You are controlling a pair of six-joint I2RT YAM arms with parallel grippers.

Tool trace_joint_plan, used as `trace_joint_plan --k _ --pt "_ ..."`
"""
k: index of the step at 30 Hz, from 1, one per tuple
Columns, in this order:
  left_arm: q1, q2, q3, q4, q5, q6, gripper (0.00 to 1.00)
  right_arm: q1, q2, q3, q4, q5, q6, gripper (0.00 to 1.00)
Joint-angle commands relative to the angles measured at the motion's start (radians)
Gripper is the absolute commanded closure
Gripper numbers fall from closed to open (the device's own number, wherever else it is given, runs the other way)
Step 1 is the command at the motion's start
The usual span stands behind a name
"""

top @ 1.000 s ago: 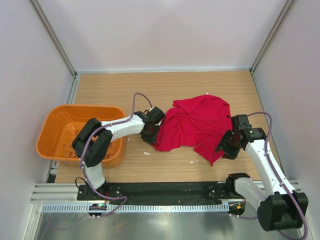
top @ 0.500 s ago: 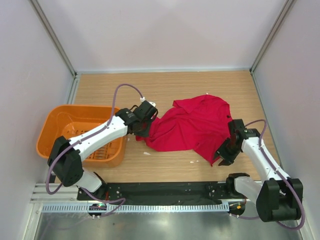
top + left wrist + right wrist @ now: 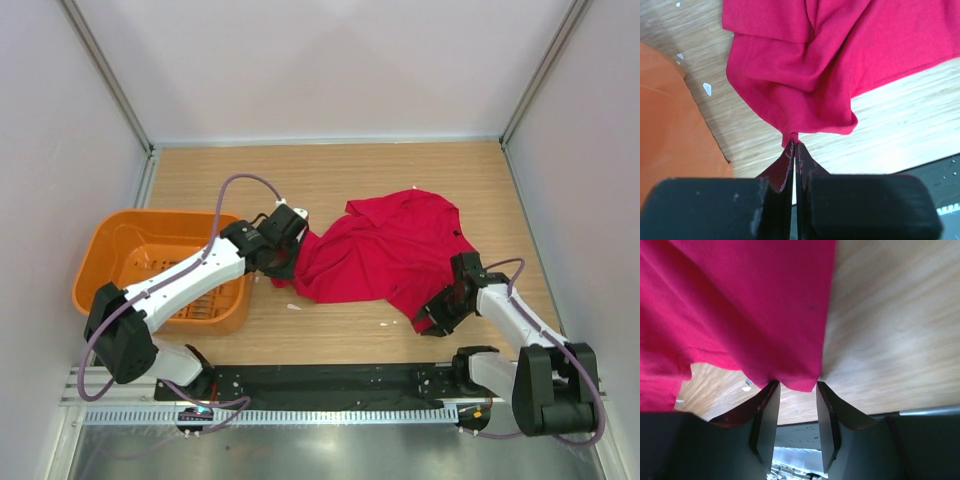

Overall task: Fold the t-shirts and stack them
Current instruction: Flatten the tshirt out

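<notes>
The red t-shirt (image 3: 385,255) lies crumpled on the wooden table, right of centre. My left gripper (image 3: 283,270) is at its left edge, shut on a small pinch of the shirt's hem (image 3: 792,135), with the cloth (image 3: 805,75) spreading away from the tips. My right gripper (image 3: 432,312) is at the shirt's near right corner, low over the table. Its jaws stand open in the right wrist view, with the corner of the shirt (image 3: 790,377) lying at the tips between them (image 3: 794,390), not clamped.
An orange slotted basket (image 3: 130,262) stands at the left of the table; its wall (image 3: 670,135) is close beside the left gripper. White walls enclose the table. A black rail (image 3: 330,378) runs along the near edge. Small white specks (image 3: 385,324) lie on the wood.
My left arm has moved up and lifted the pinched hem at the shirt's left edge. My right gripper has moved down and left to the shirt's near corner.
</notes>
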Motion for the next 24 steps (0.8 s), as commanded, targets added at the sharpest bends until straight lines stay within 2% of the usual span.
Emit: trace_joint_plan --k 1,3,9,16,24 --pt "-0.004 -0.05 0.009 -0.027 0.024 -0.016 1.0 0.003 0.076 0.059 0.098 -0.027 -0.004 0.59" --pt "-0.004 -0.059 0.012 -0.035 0.025 -0.018 1.0 0.006 0.094 0.085 0.066 0.005 -0.014 0.58" --pt "-0.004 -0.081 0.023 -0.048 0.024 -0.03 1.0 0.006 0.1 0.079 0.058 0.027 -0.018 0.47" --pt "-0.004 -0.105 0.011 -0.048 0.028 -0.048 1.0 0.007 -0.05 0.088 -0.071 0.081 0.003 0.5" --pt "-0.004 -0.096 0.002 -0.038 0.042 -0.058 1.0 0.029 -0.053 0.067 -0.056 0.05 0.011 0.51"
